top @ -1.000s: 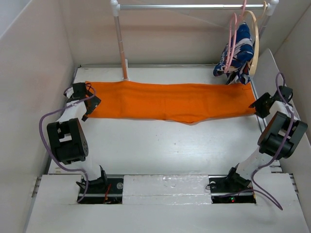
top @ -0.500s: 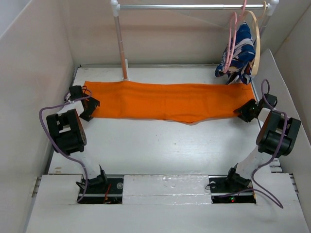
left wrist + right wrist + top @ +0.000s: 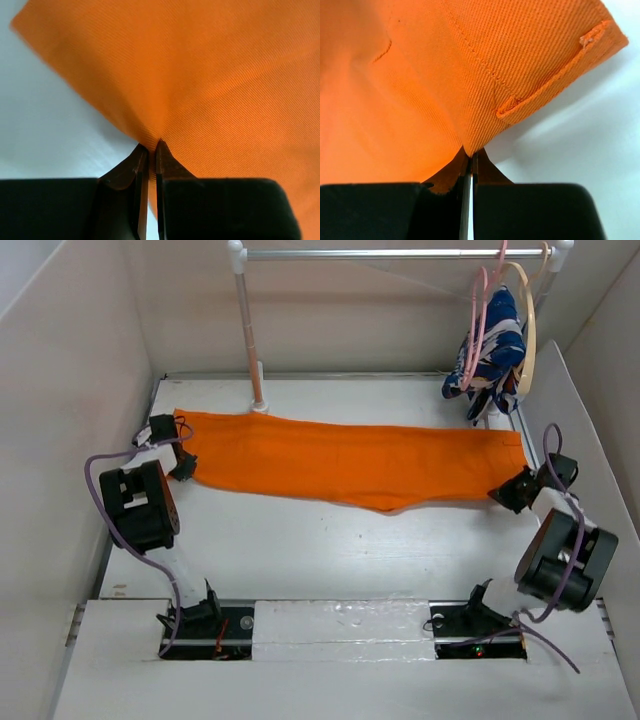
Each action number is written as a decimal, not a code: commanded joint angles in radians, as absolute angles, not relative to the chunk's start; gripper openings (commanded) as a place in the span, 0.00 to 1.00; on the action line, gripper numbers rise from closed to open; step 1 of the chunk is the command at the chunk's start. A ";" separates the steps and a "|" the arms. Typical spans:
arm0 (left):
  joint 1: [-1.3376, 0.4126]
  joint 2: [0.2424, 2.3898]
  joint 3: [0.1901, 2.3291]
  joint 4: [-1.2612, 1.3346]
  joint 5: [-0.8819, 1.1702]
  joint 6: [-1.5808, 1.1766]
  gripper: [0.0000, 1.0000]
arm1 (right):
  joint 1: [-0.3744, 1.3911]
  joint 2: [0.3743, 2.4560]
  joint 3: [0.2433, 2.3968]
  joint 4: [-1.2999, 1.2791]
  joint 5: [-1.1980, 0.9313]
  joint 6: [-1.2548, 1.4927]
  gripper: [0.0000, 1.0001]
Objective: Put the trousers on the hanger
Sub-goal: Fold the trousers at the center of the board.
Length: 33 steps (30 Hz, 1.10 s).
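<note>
No text, label, brand mark, number or sign can be read in any of the three views. The orange cloth of the trousers (image 3: 350, 455) shows plain weave and stitching only, with no printed or sewn lettering that can be made out.

The hanger (image 3: 476, 310) is partly hidden by the patterned garment (image 3: 497, 345); 2 wrist views crop the trousers (image 3: 225, 75).
</note>
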<state>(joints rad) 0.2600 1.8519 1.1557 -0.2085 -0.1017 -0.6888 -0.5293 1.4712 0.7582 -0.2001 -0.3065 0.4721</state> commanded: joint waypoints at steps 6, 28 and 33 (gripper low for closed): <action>0.318 1.594 0.881 -0.440 -0.511 -0.655 0.00 | -0.652 1.031 0.572 -0.446 -0.290 0.328 0.07; -0.569 1.380 0.925 -0.216 -0.080 -0.785 0.10 | -0.782 1.325 0.482 -0.115 -0.383 0.442 0.65; -0.730 1.451 0.957 -0.244 -0.164 -0.776 0.03 | -0.709 1.268 0.550 -0.209 -0.425 0.378 0.03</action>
<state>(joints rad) -0.6903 1.4479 0.9417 -0.2596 -0.1253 -0.7628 -0.7620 1.3251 0.5243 -0.1482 -0.3679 0.4080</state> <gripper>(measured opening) 0.036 0.107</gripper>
